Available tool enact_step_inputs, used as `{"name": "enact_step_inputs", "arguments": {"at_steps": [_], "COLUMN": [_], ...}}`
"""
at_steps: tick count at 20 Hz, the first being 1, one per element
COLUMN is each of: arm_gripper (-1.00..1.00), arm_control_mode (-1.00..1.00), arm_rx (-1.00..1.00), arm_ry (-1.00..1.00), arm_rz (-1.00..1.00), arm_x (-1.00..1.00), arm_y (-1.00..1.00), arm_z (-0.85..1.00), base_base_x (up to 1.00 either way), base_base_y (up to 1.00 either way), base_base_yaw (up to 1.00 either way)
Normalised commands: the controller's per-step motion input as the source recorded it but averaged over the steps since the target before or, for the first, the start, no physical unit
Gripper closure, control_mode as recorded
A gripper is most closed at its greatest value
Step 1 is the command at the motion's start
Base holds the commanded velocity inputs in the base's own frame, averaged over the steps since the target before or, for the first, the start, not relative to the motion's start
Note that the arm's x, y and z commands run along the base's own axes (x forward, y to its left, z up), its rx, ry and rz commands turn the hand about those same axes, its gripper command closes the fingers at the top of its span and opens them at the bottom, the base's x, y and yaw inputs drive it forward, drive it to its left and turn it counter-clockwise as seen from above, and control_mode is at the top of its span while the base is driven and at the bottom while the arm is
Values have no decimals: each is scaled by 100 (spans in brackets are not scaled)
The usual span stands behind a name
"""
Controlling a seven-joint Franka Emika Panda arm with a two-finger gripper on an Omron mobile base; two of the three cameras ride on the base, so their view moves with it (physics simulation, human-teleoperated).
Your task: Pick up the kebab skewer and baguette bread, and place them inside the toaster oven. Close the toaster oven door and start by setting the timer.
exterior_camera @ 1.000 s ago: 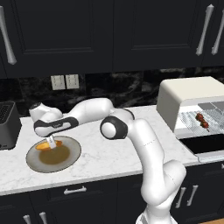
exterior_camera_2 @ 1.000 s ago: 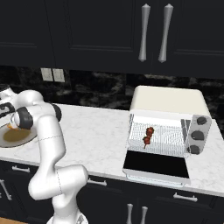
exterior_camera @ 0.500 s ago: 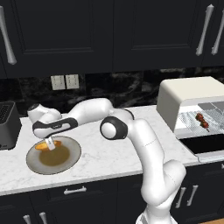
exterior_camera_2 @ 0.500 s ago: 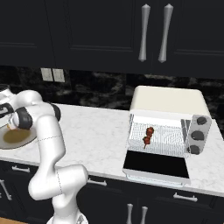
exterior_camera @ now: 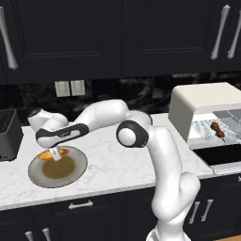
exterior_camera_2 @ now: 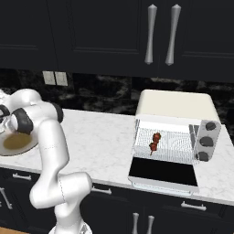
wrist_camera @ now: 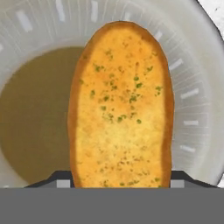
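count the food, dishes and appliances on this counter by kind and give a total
Food: 2 – baguette bread, kebab skewer
Dishes: 1 – plate
Appliances: 2 – toaster oven, dark slot toaster
Total: 5

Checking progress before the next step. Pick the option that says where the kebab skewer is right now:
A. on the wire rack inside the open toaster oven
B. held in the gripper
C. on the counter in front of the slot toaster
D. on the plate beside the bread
A: the kebab skewer lies on the wire rack inside the toaster oven, above the dropped-open toaster oven door, far from the plate.
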Motion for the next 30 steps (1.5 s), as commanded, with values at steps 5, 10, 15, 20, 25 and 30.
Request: {"name": "enact_step_inputs", "arguments": {"at_steps": [5, 10, 15, 20, 25, 30], "arm_gripper": [100, 100, 100, 100, 100, 100], "arm_control_mode": [-100, -100, -100, -100, -100, -100], "arm_rx": [9, 8, 13, 9, 0, 0], "arm_ry": [-17, 0, 5, 0, 0, 0], "arm_rz": [-17, -33, -38, -34, -27, -30], "arm_x": [-97, -51, -34, -32, -41, -37], "arm_y": [-100, -100, -100, -100, -100, -100], "arm_z": [16, 49, 83, 73, 49, 33], "base_base_x": [0, 0, 0, 0, 0, 0], "base_base_y": [0, 0, 0, 0, 0, 0], "base_base_yaw": [0, 0, 0, 0, 0, 0]}}
